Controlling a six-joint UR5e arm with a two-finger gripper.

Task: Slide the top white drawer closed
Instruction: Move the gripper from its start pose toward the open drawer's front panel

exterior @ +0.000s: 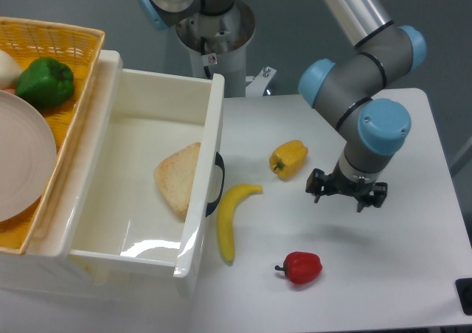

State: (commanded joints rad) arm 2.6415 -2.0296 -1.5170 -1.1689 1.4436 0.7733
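Observation:
The top white drawer stands pulled far out over the table, its front panel facing right with a black arched handle. Inside it lies a slice of bread. My gripper hangs above the table well to the right of the drawer front, to the right of both the yellow pepper and the red pepper. Its dark fingers point down and seem spread with nothing between them, though they show small from this angle.
A banana lies just in front of the drawer's handle. A yellow pepper and a red pepper sit on the white table. A yellow wicker basket holding a green pepper and a plate rests on the cabinet.

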